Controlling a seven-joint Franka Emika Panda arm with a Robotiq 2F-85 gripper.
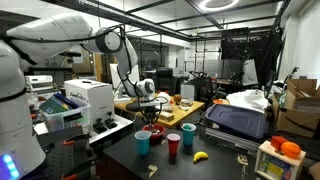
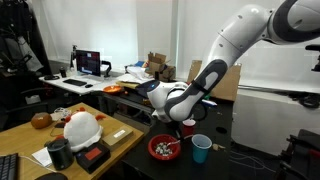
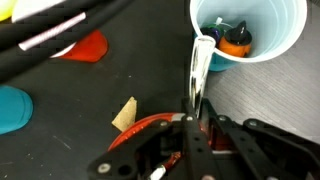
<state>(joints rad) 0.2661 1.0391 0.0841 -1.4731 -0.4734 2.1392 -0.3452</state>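
Observation:
In the wrist view my gripper is shut on a thin silver utensil. It sticks out ahead of the fingers, and its tip reaches the rim of a light blue cup. An orange object lies inside that cup. A red-rimmed bowl curves under the fingers. In both exterior views the gripper hangs just above the bowl on the dark table. The blue cup stands beside the bowl.
Near the bowl stand a red cup and two blue cups. A banana lies in front. A white printer is to one side, a wooden table with a white object beyond.

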